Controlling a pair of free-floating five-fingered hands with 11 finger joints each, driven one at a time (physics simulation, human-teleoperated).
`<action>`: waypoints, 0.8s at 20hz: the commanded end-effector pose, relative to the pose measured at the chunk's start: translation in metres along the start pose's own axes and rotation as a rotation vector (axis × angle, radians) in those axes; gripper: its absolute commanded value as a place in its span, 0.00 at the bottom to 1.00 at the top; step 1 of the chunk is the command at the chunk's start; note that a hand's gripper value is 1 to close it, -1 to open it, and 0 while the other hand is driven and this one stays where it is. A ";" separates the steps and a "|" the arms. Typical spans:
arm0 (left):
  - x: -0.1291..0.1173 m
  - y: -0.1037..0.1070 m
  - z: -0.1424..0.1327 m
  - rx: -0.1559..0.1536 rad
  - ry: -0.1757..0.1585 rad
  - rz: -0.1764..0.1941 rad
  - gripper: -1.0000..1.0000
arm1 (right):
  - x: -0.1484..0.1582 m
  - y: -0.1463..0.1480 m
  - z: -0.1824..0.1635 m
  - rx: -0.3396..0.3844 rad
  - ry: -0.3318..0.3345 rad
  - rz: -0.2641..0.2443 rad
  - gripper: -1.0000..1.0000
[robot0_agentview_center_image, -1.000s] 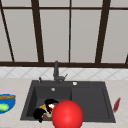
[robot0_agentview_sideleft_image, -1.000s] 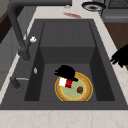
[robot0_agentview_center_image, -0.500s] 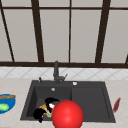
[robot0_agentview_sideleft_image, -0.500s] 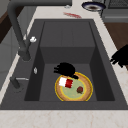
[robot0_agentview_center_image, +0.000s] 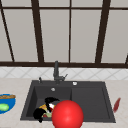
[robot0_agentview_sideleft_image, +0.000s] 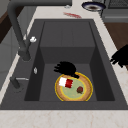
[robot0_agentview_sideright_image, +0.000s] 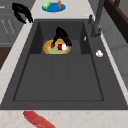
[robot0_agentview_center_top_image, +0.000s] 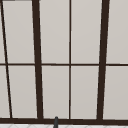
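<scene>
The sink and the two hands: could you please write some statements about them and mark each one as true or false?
1. A yellow-rimmed plate lies in the basin. True.
2. A red-and-white piece lies on that plate. True.
3. The blue dish stands on the drainboard. False: the blue dish stands on the counter, left of the basin.
4. Both hands are down in the basin. False: the right hand is over the plate, but the left hand hangs by the front rim, outside the basin.
5. The faucet stands at the front rim. False: the faucet stands at the back, below the window.
</scene>
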 end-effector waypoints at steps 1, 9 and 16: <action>0.000 0.000 0.000 0.000 0.000 0.000 0.50 | -0.001 -0.001 0.004 -0.004 0.000 -0.003 0.00; 0.000 0.000 0.000 0.000 0.000 0.000 0.50 | -0.002 0.013 0.041 -0.029 0.004 -0.011 0.00; 0.000 0.000 0.000 0.000 0.000 0.000 0.50 | 0.018 0.038 0.069 -0.077 0.028 -0.007 0.00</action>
